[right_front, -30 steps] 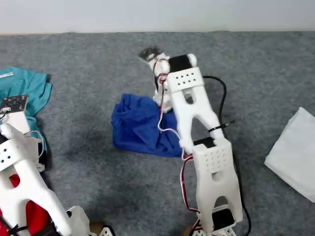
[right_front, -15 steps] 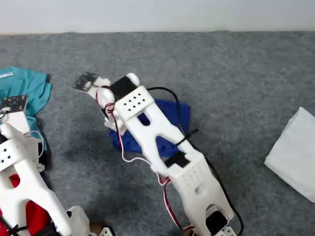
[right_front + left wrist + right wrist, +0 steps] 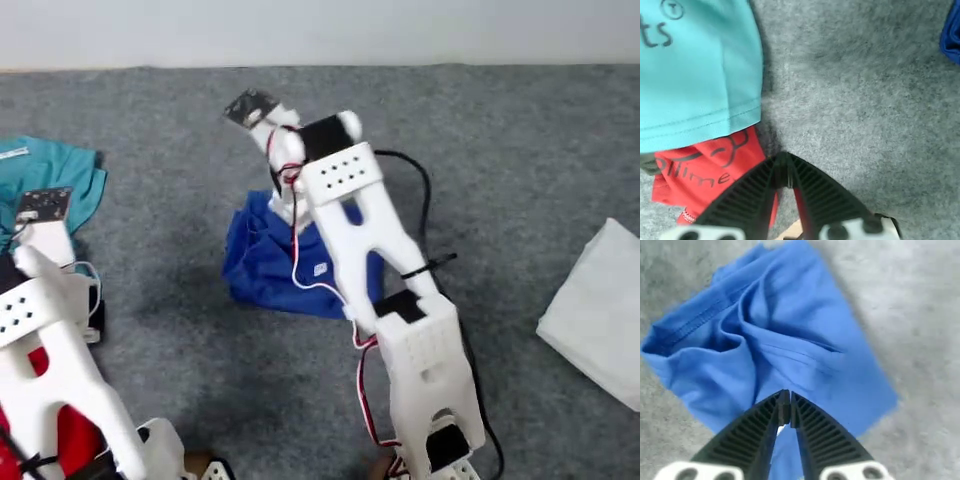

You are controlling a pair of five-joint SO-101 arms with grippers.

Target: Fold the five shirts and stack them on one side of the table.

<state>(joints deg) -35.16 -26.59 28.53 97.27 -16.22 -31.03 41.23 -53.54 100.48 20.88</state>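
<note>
So the right gripper (image 3: 785, 407) is sitting pinched shut just over the blue shirt (image 3: 790, 335). The left gripper (image 3: 785, 170) is closed too, hanging beside the red shirt (image 3: 705, 175) and teal shirt (image 3: 695, 75). Bare grey table (image 3: 520, 150) is lying all round the blue one, which is sitting crumpled and creased mid-table. The right arm (image 3: 350, 220) is stretching forward over it.

Your right gripper (image 3: 785, 401) has ribbed, matt black plastic fingers (image 3: 752, 432); under it the blue shirt (image 3: 790, 330) is creased matt cloth. By your left gripper (image 3: 784, 167), the teal shirt (image 3: 690, 75) and red shirt (image 3: 705, 172) are smooth cloth on the rough grey felt-like table cover (image 3: 855, 100).
</note>
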